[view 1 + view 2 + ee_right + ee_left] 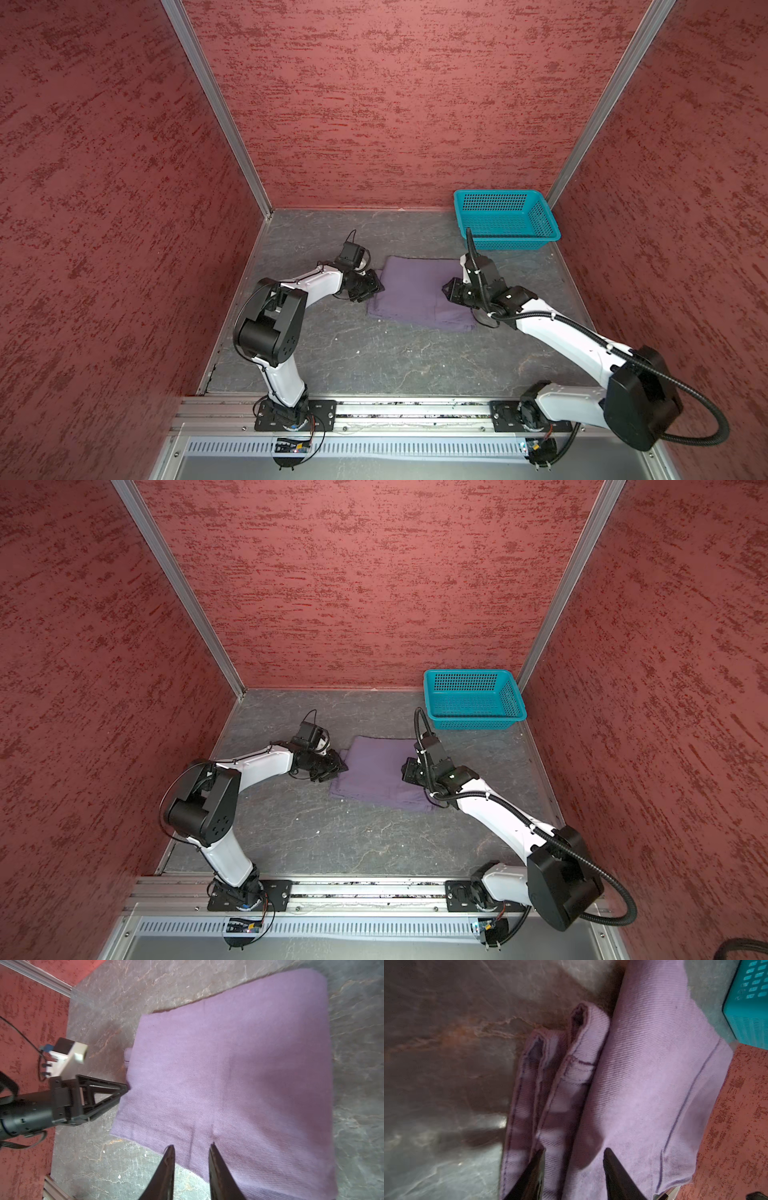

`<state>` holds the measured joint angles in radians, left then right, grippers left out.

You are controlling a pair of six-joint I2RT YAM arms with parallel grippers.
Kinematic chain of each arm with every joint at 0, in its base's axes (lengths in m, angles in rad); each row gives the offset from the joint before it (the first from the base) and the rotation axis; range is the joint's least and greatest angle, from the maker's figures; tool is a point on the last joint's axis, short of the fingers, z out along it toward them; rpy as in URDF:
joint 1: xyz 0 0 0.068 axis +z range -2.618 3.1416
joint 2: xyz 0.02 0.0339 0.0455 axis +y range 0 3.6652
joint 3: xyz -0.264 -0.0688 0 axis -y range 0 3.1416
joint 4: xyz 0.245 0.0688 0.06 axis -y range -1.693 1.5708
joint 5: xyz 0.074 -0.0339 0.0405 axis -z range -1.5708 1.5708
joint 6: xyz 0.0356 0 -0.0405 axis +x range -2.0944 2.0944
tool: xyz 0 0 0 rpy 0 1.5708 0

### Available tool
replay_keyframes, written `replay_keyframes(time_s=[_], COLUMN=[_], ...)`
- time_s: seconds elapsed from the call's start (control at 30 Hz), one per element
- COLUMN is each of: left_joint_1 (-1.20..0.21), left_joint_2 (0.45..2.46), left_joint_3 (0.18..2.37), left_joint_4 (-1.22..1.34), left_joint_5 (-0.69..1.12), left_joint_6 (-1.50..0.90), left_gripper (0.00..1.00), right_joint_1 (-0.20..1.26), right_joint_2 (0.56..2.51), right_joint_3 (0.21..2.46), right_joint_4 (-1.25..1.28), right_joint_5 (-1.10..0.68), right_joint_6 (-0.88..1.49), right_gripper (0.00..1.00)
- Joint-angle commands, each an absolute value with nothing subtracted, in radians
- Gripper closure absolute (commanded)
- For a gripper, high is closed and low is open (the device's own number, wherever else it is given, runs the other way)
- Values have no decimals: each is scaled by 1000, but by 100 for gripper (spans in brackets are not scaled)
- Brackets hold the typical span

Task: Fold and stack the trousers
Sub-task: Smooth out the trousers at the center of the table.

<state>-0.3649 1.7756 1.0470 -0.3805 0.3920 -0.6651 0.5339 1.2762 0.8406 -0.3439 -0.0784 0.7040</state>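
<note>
R jaws part-shut over trousers [228, 1064] right side, grip unclear | L jaws same, left hems | risk: one-layer pinch unfolds

Open table [374, 357] before trousers [415, 295]; basket [513, 244] beyond

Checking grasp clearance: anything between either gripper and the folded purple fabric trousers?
Nothing visible. The left gripper and right gripper sit at opposite edges of the folded muted-purple fabric trousers, and each wrist view shows cloth lying between the jaws. The teal mesh plastic basket stands apart in the far corner.
</note>
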Motion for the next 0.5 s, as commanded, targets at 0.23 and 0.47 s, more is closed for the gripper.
replay_keyframes(time_s=[0.23,0.47], left_joint_1=[-390,-396], left_joint_2=[1775,1584], left_joint_3=[1085,1089], left_joint_4=[-356,-479], left_joint_5=[413,334], left_joint_6=[-681,-685], left_gripper=[100,100], right_joint_1=[517,512], right_joint_2=[1290,1314], right_joint_3=[837,828], right_joint_4=[-310,-297], right_joint_5=[-91,-100], right_joint_6=[729,730], right_gripper=[71,72])
